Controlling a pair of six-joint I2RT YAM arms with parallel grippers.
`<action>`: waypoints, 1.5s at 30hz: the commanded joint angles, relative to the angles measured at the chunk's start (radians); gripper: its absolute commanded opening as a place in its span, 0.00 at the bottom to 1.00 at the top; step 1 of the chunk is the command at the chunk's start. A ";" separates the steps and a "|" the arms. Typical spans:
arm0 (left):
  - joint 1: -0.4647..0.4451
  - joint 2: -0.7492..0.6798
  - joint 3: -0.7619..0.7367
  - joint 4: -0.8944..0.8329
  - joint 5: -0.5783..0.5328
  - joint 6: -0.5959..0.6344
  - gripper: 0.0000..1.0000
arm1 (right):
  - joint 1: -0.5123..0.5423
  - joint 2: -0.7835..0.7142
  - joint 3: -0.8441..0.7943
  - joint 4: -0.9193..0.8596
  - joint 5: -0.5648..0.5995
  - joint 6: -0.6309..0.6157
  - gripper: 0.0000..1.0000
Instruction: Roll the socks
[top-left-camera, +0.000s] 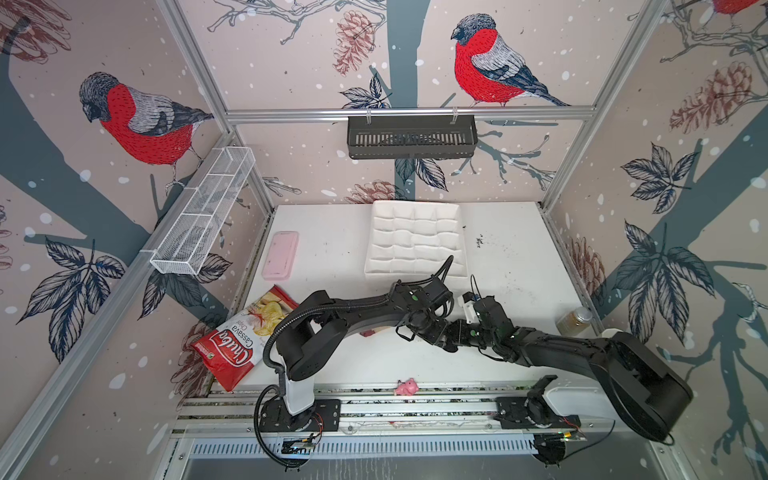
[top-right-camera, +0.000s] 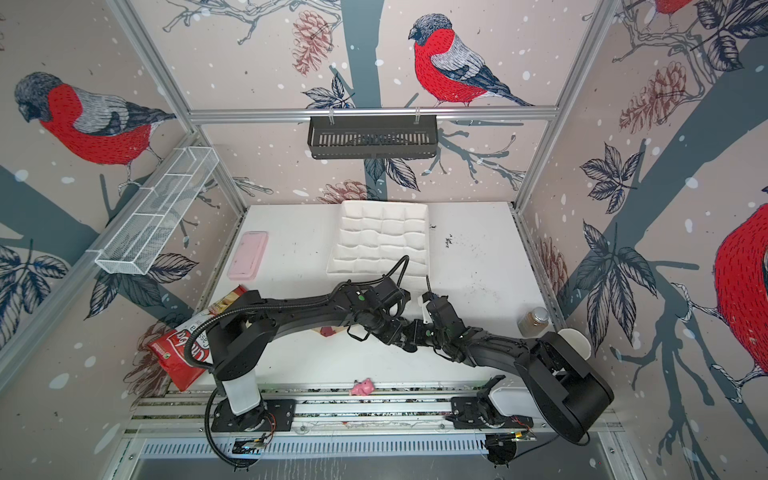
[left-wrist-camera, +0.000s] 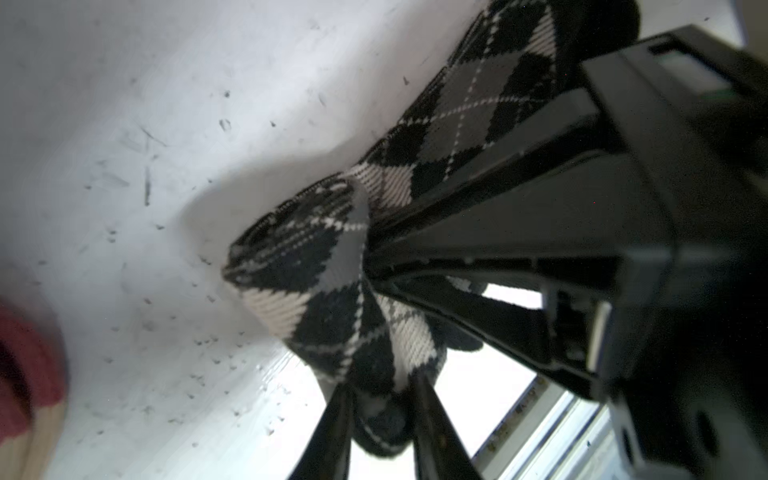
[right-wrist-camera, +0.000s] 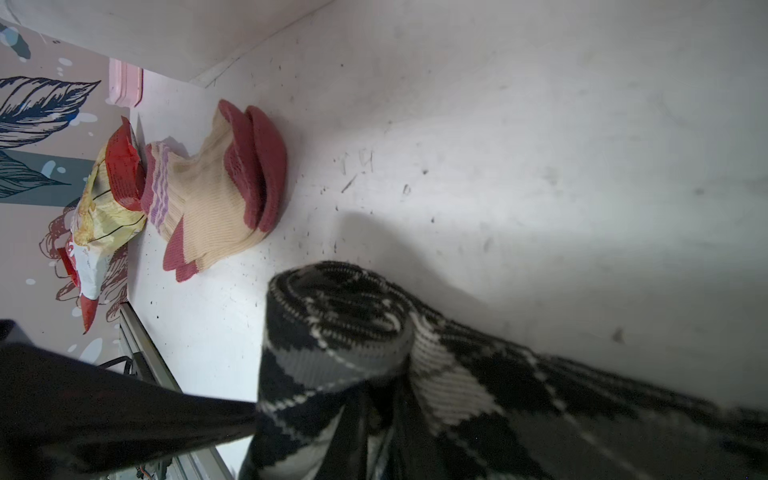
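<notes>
Nearest me, by the front rail (top-left-camera: 415, 409), a pink toy (top-left-camera: 406, 386) lies at the edge of the table (top-left-camera: 519, 257). From the rail my left arm (top-left-camera: 361, 309) rises, bends at the elbow and stretches rightward over the table. My right arm (top-left-camera: 582, 349) folds low and reaches leftward, so the two wrists meet near the middle, tipped downward. Beneath them, hidden in both top views, sits the argyle sock (right-wrist-camera: 340, 324), partly rolled, with the rest trailing out along the table. The right gripper (left-wrist-camera: 365, 255) is clamped on the roll's outer layer. The left gripper (left-wrist-camera: 382, 380) straddles a fold of the sock beside the roll, with fabric between its fingers (left-wrist-camera: 436, 419); whether it presses I cannot tell. Off to the left, under my left arm, the tan sock (right-wrist-camera: 208, 208) lies folded, just beside the chips bag (right-wrist-camera: 104, 208). Beyond everything stands a white tray (top-left-camera: 415, 237).
</notes>
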 joint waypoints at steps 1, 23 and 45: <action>0.036 -0.048 -0.041 0.085 0.107 0.013 0.30 | -0.003 0.018 -0.003 -0.025 0.016 -0.013 0.15; 0.200 -0.017 -0.227 0.356 0.227 -0.032 0.30 | -0.022 0.054 -0.009 -0.008 -0.013 -0.024 0.14; 0.180 -0.036 -0.202 0.382 0.290 -0.038 0.28 | -0.024 0.095 0.026 -0.014 -0.048 -0.046 0.15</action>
